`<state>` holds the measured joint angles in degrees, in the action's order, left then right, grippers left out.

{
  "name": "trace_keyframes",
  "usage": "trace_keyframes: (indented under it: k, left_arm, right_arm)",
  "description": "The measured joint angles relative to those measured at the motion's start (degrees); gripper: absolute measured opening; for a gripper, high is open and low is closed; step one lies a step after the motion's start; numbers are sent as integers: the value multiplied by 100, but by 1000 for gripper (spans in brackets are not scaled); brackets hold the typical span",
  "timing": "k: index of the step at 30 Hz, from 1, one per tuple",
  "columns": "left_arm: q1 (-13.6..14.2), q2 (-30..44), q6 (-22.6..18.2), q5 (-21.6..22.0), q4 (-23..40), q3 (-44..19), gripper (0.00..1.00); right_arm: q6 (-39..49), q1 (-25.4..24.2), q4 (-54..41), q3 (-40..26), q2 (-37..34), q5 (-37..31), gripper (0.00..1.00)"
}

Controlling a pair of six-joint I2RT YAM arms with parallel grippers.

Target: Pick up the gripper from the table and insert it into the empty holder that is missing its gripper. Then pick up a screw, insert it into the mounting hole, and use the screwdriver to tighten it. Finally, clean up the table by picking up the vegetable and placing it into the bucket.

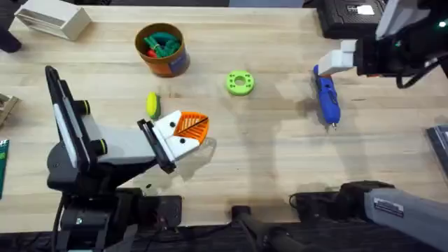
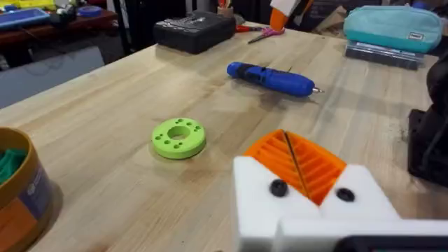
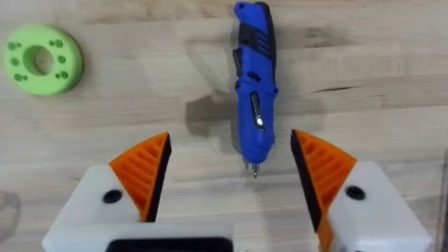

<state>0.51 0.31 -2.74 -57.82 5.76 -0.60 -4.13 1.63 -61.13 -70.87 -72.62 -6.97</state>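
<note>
screwdriver point(image 3: 253, 91) flat on table, right tool point(image 3: 231, 178) spread above its tip

green ring disc point(image 1: 240, 82), white box point(image 1: 53, 19), perhaps a black case point(image 2: 194, 29)

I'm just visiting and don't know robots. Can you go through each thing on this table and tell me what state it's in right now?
Left gripper: shut, orange pads pressed together, low over the table.
Right gripper: open, straddling the screwdriver's tip.
Screwdriver: lying flat on the table, not held.
Vegetable: lying on the table, outside the bucket.
Bucket: upright, holding green and red toys.
Green ring: lying flat, untouched.
</note>
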Motion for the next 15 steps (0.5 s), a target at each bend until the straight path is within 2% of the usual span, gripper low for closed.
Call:
trace_keyframes:
  k: [4, 11, 15]
  left_arm:
    - [0, 1, 0, -1, 0, 0, 11]
    - [0, 1, 0, 0, 0, 0, 11]
    - [0, 1, 0, -2, 0, 0, 11]
  right_arm:
    - [182, -61, 103, 0, -358, 117, 989]
    - [559, -458, 337, 2, -935, 320, 991]
    - [718, -481, 378, 2, -1346, 314, 990]
